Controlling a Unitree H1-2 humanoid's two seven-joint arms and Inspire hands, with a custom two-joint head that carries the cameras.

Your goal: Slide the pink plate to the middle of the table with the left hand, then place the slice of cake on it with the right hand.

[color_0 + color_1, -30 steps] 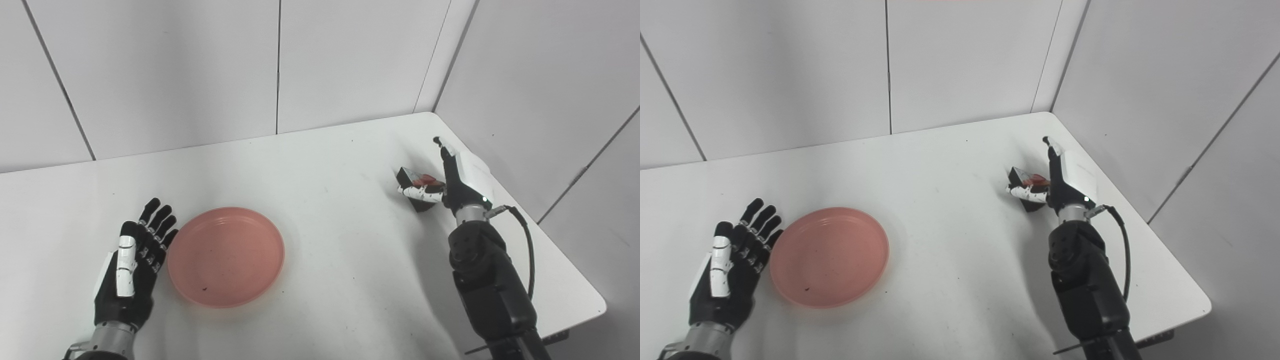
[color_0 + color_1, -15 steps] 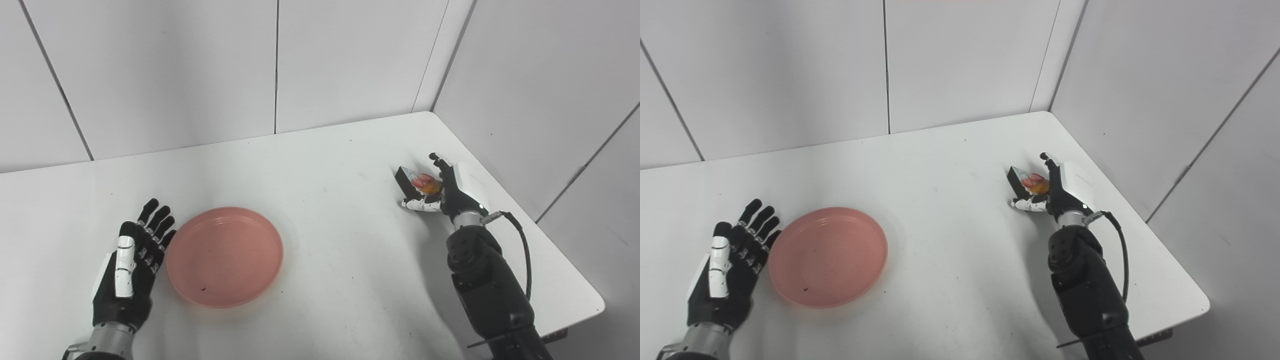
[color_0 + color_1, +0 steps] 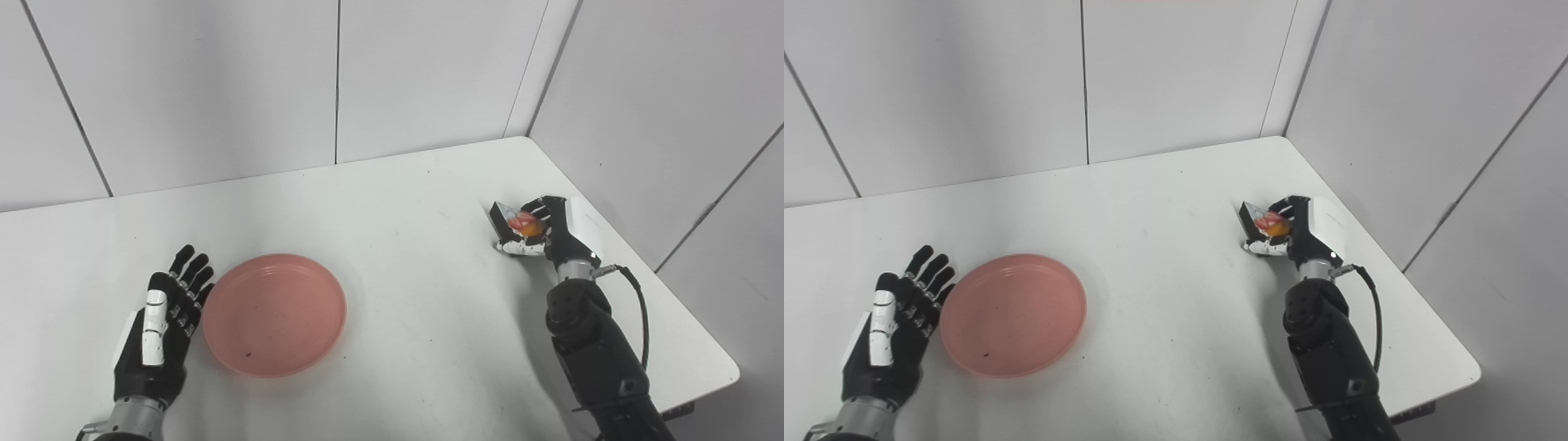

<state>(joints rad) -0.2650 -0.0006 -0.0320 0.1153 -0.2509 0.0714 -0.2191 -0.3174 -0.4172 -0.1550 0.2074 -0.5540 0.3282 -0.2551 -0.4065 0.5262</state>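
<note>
Left eye view: right hand (image 3: 551, 229) clasping slice of cake (image 3: 514, 223); pink plate (image 3: 274, 313) far leftward, beside splayed, empty left hand (image 3: 160, 334).

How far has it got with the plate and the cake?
The round pink plate lies left of the white table's middle, beside the open left hand. The right hand has its fingers closed around the dark cake slice with red topping. Carrying it to the plate remains.

Lying flat near the desk's (image 3: 429, 184) left front edge: round pink plate (image 3: 274, 314), empty. Sitting tilted by the right edge: dark cake slice (image 3: 513, 223), red-orange topping showing.
</note>
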